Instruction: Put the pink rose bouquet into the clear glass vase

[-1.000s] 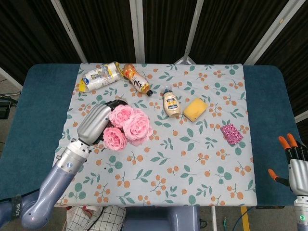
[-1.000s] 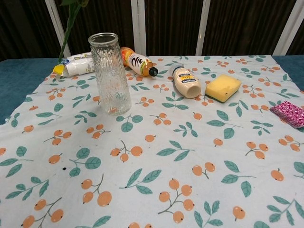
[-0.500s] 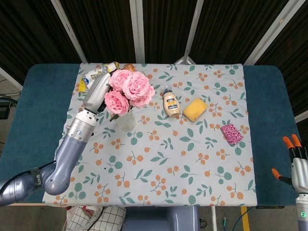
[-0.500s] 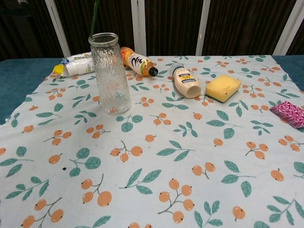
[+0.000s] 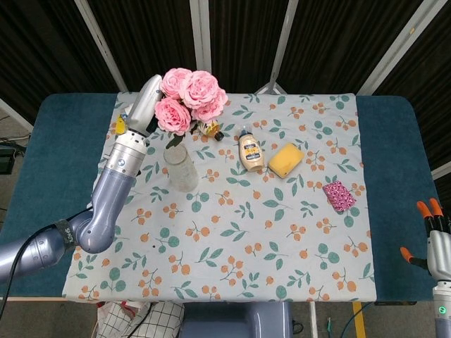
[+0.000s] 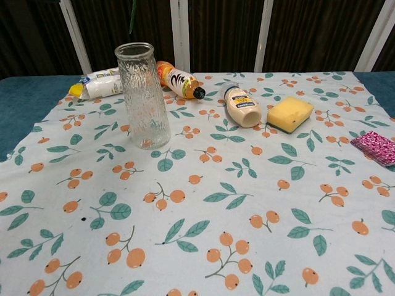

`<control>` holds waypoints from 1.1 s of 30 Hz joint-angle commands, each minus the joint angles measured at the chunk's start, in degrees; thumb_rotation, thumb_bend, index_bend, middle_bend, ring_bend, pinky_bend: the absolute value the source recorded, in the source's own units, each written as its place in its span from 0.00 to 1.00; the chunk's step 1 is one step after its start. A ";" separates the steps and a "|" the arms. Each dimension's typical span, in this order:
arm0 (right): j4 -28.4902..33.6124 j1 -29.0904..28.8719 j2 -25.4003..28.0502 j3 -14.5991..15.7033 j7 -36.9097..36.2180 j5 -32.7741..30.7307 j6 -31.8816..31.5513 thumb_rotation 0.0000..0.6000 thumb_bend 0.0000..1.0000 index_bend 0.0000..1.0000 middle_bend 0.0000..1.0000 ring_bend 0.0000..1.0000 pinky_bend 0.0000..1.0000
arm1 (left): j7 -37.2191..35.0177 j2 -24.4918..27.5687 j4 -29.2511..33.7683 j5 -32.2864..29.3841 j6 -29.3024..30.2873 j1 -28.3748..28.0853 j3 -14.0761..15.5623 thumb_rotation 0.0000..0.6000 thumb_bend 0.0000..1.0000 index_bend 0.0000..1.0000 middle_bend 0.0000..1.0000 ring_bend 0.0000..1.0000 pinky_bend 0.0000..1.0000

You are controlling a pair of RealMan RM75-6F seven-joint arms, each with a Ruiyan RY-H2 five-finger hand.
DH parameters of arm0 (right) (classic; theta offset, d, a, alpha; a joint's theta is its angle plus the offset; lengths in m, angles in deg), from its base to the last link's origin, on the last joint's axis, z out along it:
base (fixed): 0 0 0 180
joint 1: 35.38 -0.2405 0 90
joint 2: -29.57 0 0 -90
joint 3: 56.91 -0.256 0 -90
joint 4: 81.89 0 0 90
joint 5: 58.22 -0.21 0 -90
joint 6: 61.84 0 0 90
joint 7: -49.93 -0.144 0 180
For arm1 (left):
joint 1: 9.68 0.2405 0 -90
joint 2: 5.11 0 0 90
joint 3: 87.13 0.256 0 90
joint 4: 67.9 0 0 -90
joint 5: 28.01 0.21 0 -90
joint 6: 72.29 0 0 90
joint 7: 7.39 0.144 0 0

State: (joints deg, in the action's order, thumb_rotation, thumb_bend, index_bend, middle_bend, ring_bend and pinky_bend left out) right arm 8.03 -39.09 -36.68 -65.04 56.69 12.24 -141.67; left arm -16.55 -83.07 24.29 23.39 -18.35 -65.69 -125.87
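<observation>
Your left robot hand [image 5: 144, 105] grips the pink rose bouquet [image 5: 189, 95] at upper left, above the clear ribbed glass vase [image 6: 142, 94]; centre the stems over its mouth, then lower straight; the right robot hand [image 5: 435, 236], lower right, holds nothing, fingers apart.

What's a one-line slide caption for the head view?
Left hand holds the pink rose bouquet above the upright clear glass vase on a floral tablecloth.

Robot test cell or lab, not a home. Evidence: dark curtain panels [image 5: 63, 49] on white metal posts [image 5: 201, 42] enclose the counter [image 5: 49, 176]; a printed cloth [image 6: 203, 203] covers a blue pad; loose cables [image 5: 338, 327] lie on the floor below.
</observation>
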 commanded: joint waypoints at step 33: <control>3.27 0.87 1.11 0.93 -1.01 3.43 -2.35 1.00 0.23 0.13 0.03 0.00 0.09 | -22.09 1.24 -5.53 16.16 -3.79 8.88 13.36 1.00 0.32 0.32 0.19 0.03 0.16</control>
State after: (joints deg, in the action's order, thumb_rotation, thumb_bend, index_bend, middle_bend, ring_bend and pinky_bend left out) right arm 11.23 -38.24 -35.63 -64.20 55.84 15.48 -143.96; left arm -38.25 -82.90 19.19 39.42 -20.23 -57.03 -113.71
